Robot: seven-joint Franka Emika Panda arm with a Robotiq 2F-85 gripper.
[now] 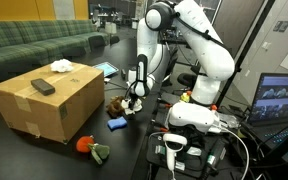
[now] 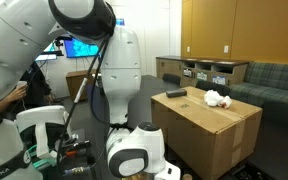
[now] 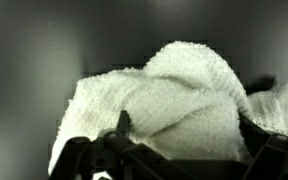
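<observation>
White towel (image 3: 169, 90) lies bunched on the dark surface right under me. My claw (image 3: 187, 122) straddles its hump with jaws wide, a fold standing between the fingers (image 3: 121, 125) as if gathered there; whether the pads bite cloth, I cannot tell. In an exterior view I sit low beside the cardboard box (image 1: 44, 110), which carries a dark block (image 1: 41, 87) and a second white cloth (image 1: 62, 67); no legible writing.

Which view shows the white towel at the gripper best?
The wrist view: the towel fills the frame, folds clear. In an exterior view it is a tiny white patch on the dark surface; in an exterior view it is out of frame.
</observation>
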